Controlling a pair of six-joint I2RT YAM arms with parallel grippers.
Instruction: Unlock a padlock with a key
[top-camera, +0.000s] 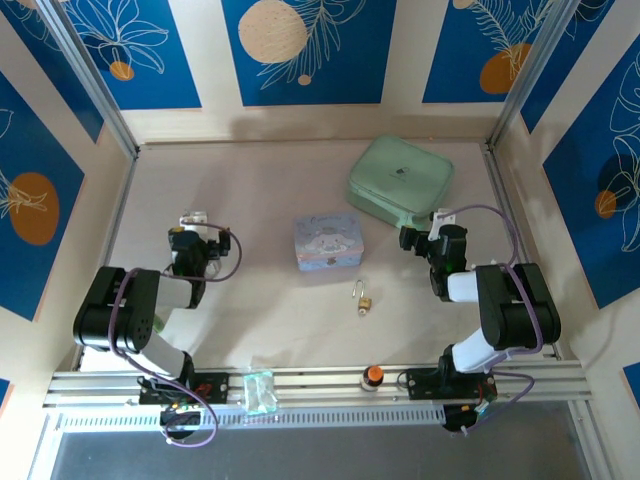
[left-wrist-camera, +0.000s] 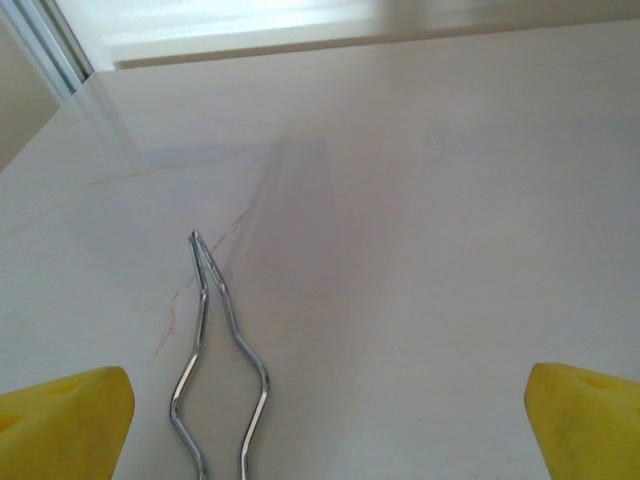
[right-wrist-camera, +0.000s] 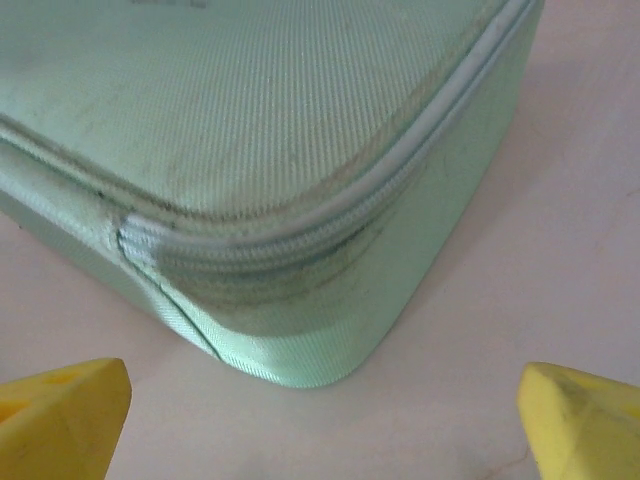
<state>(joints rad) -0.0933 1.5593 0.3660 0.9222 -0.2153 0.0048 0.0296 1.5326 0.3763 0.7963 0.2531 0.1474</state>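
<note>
"Now, biggest first. What carries it all?"

"Pale desk (top-camera: 250, 190), walled on three sides. Both arms are bolted at its near edge."

"Largest item on it?"

"Mint-green zip case (top-camera: 400, 180), far right, lying flat. The right wrist view has its corner and zipper seam close ahead."

"Next down?"

"Blue cartoon box (top-camera: 328, 243), mid-desk, closed. It sits near-left of the case, with a gap between them."

"Grippers?"

"Left gripper (top-camera: 192, 225) is over the left part of the desk, well left of the box. Its wrist view shows the yellow fingertips (left-wrist-camera: 65, 420) out at both lower corners, so the jaws are spread wide with nothing between them. Right gripper (top-camera: 425, 228) is just beside the case's near edge, and I cannot tell if it touches. Its jaws are also spread wide and hold nothing."

"Smaller stuff?"

"Silver tongs (left-wrist-camera: 215, 340) lie flat on the desk ahead of the left gripper, tips pointing far and almost together. An orange round knob (top-camera: 373, 375) sits on the near rail."

"And the padlock?"

"Padlock (top-camera: 361, 298) lies on bare desk, just near of the blue box and slightly right. It is between the arms, closer to the right one. The shackle points far and the brass body near. It is well apart from both grippers."

"Key?"

"Too small to pick out at this range. Cannot tell."
</note>
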